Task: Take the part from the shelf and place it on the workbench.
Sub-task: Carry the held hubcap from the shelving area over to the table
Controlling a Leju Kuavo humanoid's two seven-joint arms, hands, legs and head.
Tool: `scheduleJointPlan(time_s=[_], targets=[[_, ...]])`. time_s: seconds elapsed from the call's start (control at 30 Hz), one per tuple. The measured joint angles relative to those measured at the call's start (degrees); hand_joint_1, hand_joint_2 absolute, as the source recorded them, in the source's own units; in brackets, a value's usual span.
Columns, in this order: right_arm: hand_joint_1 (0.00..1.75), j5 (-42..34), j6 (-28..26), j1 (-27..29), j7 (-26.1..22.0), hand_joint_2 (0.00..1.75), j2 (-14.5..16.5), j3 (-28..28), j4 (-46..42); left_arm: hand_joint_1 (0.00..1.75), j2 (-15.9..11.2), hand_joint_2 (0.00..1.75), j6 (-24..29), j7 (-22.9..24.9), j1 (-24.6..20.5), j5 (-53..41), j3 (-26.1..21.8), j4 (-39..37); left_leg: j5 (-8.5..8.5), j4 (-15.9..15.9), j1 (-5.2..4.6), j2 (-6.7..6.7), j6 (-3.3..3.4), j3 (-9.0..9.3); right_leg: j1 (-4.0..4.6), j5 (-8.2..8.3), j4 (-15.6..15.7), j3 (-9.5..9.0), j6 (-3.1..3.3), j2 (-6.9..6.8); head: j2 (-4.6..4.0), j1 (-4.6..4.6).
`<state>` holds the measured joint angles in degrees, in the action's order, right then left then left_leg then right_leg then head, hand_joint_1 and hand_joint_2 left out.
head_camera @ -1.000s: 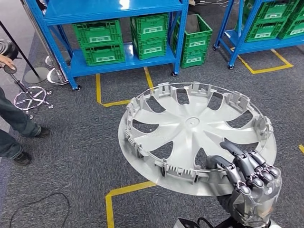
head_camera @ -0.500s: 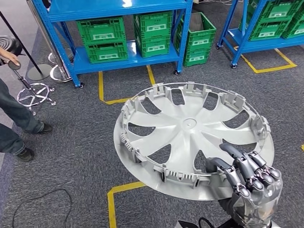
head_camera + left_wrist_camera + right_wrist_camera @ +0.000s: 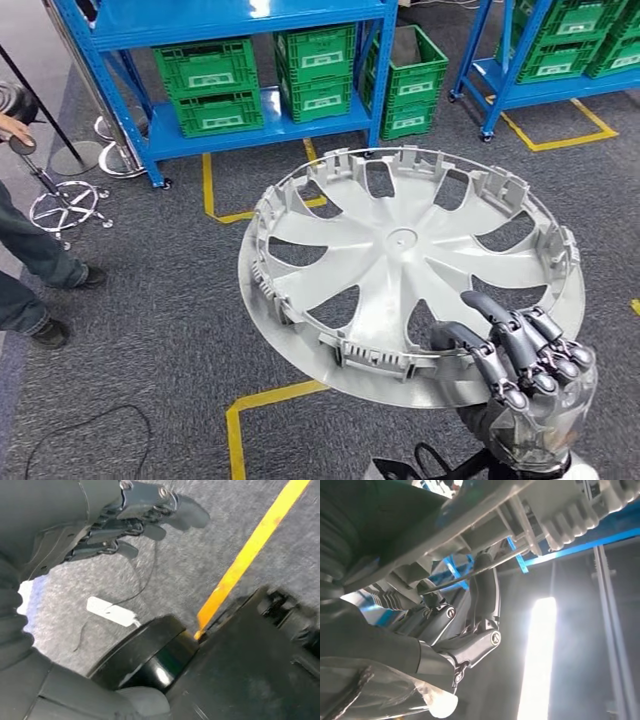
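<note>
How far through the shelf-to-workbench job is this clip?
Done: the part, a grey wheel cover, is off the shelf. The blue shelf stands behind it across the carpet, holding green crates.
In hand: the right hand grips the cover's near rim and carries it roughly flat. The left hand hangs with fingers apart over the floor, holding nothing.
Left: reaching the workbench and setting the cover down.

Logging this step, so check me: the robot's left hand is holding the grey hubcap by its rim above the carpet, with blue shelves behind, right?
Not quite: the right hand holds the hubcap by its rim, as the head view shows. The left hand hangs with nothing in it. The rest stands.
</note>
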<state>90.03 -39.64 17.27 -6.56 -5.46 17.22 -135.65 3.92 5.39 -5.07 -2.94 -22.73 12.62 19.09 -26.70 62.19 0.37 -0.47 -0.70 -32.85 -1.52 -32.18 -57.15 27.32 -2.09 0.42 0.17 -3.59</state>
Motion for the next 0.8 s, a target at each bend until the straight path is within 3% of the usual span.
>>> scheduleJointPlan(time_s=[0.07,0.13,0.23,0.27,0.3,0.33,0.4,0.43,0.47,0.53,0.6,0.63,0.7,0.77,0.8], targets=[[1.75,0.0,0.0,-0.2,0.0,1.75,0.0,0.0,-0.3,0.00,0.1,1.75,0.0,0.0,-0.1,0.1,-0.2,0.0,-1.16,-1.8,0.08,0.07,1.03,0.68,0.02,0.07,-0.5,0.19,-0.48,0.05,-0.01,-0.09],[1.75,0.0,0.0,-0.3,-0.1,1.75,0.0,0.0,-0.4,0.00,0.1,1.75,0.1,0.0,-0.2,0.1,-0.5,0.0,-2.06,-3.7,0.21,-0.02,1.95,1.86,0.03,-0.77,-3.4,2.20,-0.78,-0.13,-0.02,-0.38],[1.75,0.0,0.0,-0.5,-0.1,1.75,0.0,0.0,-0.5,0.00,0.2,1.75,0.1,0.0,-0.1,0.1,-0.9,0.0,-2.68,-4.4,-0.04,-0.04,2.73,2.85,0.25,-3.65,-13.9,9.24,-0.81,-0.22,-0.02,-0.74],[1.75,0.0,0.0,-0.5,-0.1,1.75,0.0,0.0,-0.5,0.00,0.2,1.75,0.1,0.0,0.0,0.1,-0.9,0.0,-3.00,-4.4,-0.20,-0.01,2.91,3.21,0.31,-3.72,-16.5,11.45,-0.76,-0.23,-0.02,-0.75],[1.75,0.0,0.0,-0.5,-0.1,1.75,0.0,0.0,-0.5,0.00,0.2,1.75,0.1,0.0,0.0,0.1,-1.0,0.0,-3.38,-4.4,-0.34,0.00,3.02,3.73,0.37,-2.70,-17.2,12.81,-0.65,-0.22,-0.02,-0.76],[1.75,0.0,0.0,-0.5,-0.1,1.75,0.0,0.0,-0.5,0.00,0.3,1.75,0.1,0.0,0.0,0.1,-1.0,0.0,-3.87,-4.4,-0.47,-0.03,3.07,4.36,0.42,-0.55,-15.8,13.09,-0.47,-0.23,-0.02,-0.77],[1.75,0.0,0.0,-0.7,-0.2,1.75,0.0,0.0,-0.4,0.00,0.3,1.75,0.2,-0.1,0.1,0.3,-1.1,0.0,-5.00,-4.5,-0.64,-0.06,2.96,5.73,0.62,4.79,-9.1,11.42,0.07,-0.36,-0.02,-0.72],[1.75,0.0,0.0,-1.1,-0.3,1.75,0.0,0.0,-0.2,0.00,0.3,1.75,0.2,-0.2,0.2,0.4,-1.2,0.0,-5.52,-4.6,-0.70,-0.04,2.75,6.19,0.84,5.74,-6.0,10.48,0.33,-0.52,-0.02,-0.60],[1.75,0.0,0.0,-1.5,-0.3,1.75,0.0,0.0,0.0,0.00,0.3,1.75,0.3,-0.2,0.2,0.6,-1.2,0.0,-6.01,-4.7,-0.71,0.07,2.43,6.45,1.08,5.84,-3.9,9.63,0.64,-0.66,-0.01,-0.51],[1.75,0.0,0.0,-2.0,-0.4,1.75,0.1,0.0,0.2,0.00,0.3,1.75,0.3,-0.3,0.3,0.7,-1.4,0.0,-6.44,-4.8,-0.73,0.31,1.67,7.28,1.39,4.48,-2.3,8.77,1.29,-0.68,-0.01,-0.36],[1.75,0.0,0.0,-2.1,-0.5,1.75,0.3,0.0,0.3,0.00,0.3,1.75,0.3,-0.3,0.3,0.7,-1.4,0.0,-6.10,-3.1,-0.70,0.40,1.08,7.50,1.13,4.31,-1.6,7.06,2.00,-0.45,-0.01,-0.37],[1.75,0.0,0.0,-2.2,-0.5,1.75,0.4,0.0,0.3,0.00,0.3,1.75,0.3,-0.4,0.2,0.7,-1.5,0.0,-5.73,-0.7,-0.66,0.39,0.79,6.34,0.98,3.97,-1.4,5.85,2.28,-0.44,-0.01,-0.28],[1.75,0.0,0.0,-2.4,-0.6,1.75,0.6,0.0,0.5,0.00,0.3,1.75,0.4,-0.4,0.1,0.7,-1.5,0.0,-6.15,6.9,-0.51,0.37,0.21,1.43,0.82,2.74,-1.2,3.89,2.61,-0.49,-0.02,-0.06],[1.75,0.0,0.0,-2.5,-0.6,1.75,0.8,0.0,0.6,0.00,0.2,1.75,0.5,-0.5,0.2,0.8,-1.5,0.0,-9.62,12.4,-0.33,0.38,-0.11,-4.14,0.80,1.34,-1.1,1.97,2.66,-0.37,-0.02,0.03],[1.75,0.0,0.0,-2.6,-0.6,1.75,0.9,0.0,0.6,0.00,0.2,1.75,0.5,-0.5,0.3,0.8,-1.6,0.0,-11.70,13.2,-0.30,0.38,-0.13,-6.13,0.79,0.58,-1.0,0.82,2.58,-0.27,-0.02,0.05]])
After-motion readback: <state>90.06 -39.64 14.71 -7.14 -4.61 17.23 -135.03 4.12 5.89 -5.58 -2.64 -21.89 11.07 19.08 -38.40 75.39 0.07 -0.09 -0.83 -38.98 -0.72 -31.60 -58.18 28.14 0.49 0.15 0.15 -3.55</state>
